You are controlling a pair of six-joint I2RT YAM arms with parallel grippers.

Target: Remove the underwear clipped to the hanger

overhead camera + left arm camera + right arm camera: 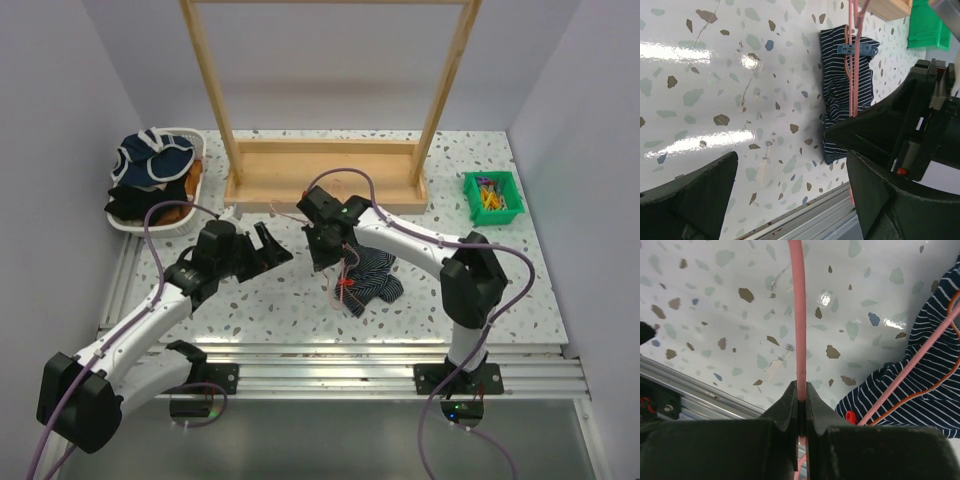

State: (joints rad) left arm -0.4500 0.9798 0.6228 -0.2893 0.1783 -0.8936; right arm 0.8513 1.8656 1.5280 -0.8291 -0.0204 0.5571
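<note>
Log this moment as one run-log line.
right hand: shut on hanger | left hand: open, empty, apart from underwear | underwear: on table, blue clip attached

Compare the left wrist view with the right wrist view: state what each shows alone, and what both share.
Left wrist only: the open left gripper, a blue clip on the underwear, the green bin. Right wrist only: a small red clip by the cloth. Both: the right gripper shut on the hanger's pink wire, the striped underwear, the hanger and the speckled table.
</note>
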